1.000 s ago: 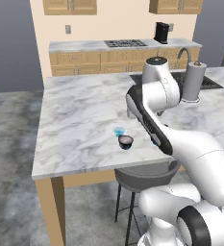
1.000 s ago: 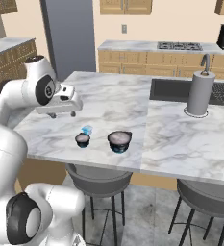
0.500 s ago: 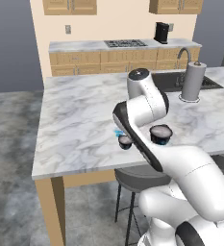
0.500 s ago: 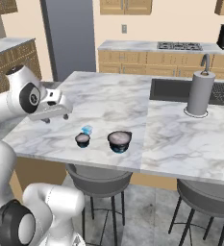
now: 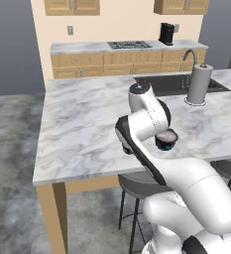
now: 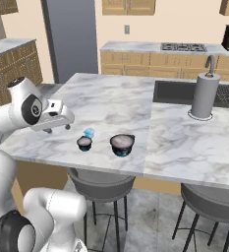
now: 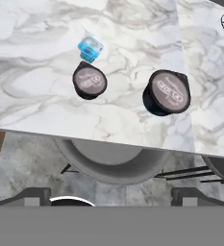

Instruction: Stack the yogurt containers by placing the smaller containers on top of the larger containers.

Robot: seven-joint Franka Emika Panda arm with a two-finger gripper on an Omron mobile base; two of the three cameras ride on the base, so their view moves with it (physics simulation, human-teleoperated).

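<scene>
Yogurt containers (image 7: 89,81) sit clustered near the counter (image 6: 111,103) edge, below and ahead of the wide-open, empty gripper (image 6: 57,129); a careless descent could knock one off.

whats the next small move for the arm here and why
Probably bring the open gripper forward and down over the small dark tub. All three tubs stand apart on the marble counter, nothing stacked: the tiny pale-blue cup just beyond the small tub, the wider dark-blue tub to one side. The gripper is empty.
</scene>
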